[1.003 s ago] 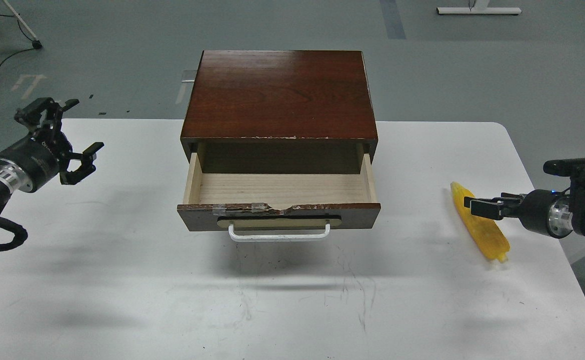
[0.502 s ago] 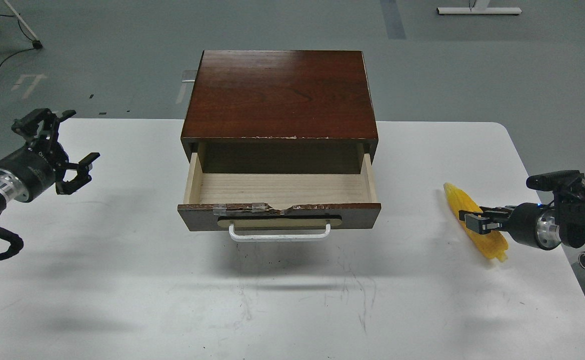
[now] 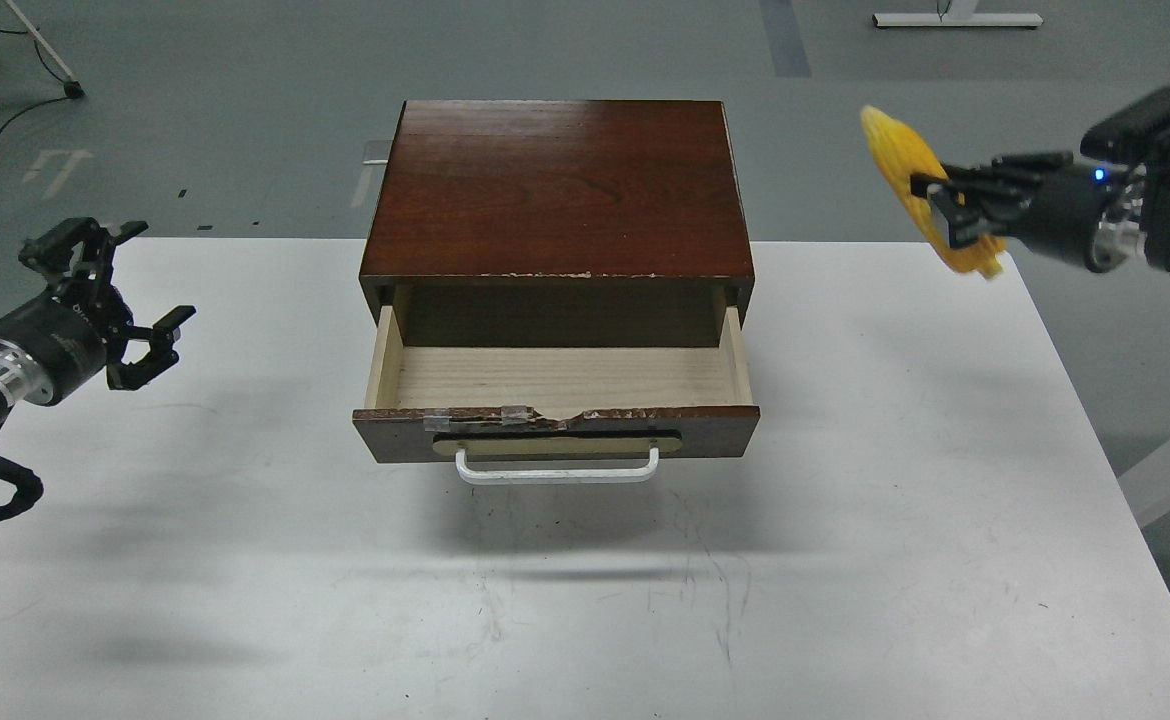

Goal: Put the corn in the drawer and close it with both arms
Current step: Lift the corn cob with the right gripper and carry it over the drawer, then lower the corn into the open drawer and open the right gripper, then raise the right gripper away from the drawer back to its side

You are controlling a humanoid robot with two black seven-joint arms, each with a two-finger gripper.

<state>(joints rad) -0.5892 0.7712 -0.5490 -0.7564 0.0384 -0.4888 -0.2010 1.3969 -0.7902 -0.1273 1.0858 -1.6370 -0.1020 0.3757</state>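
Note:
The drawer (image 3: 555, 378) stands pulled open, a pale-wood tray with a dark brown front, a chipped taped top edge and a white bar handle (image 3: 557, 470). Its inside is empty. My right gripper (image 3: 935, 200) is shut on the yellow corn (image 3: 915, 180) and holds it high in the air, up and to the right of the drawer, tip pointing up-left. My left gripper (image 3: 120, 300) is open and empty above the table, well left of the drawer.
The reddish-brown glossy box top (image 3: 557, 190) covers the drawer's back. The white table (image 3: 845, 560) carries the box. Grey floor lies behind, with a stand's legs (image 3: 45, 50) at far left and a white base (image 3: 955, 18) at the top right.
My right gripper has lifted the corn from the table's right side high into the air. My left gripper has drawn back slightly to the left, still open.

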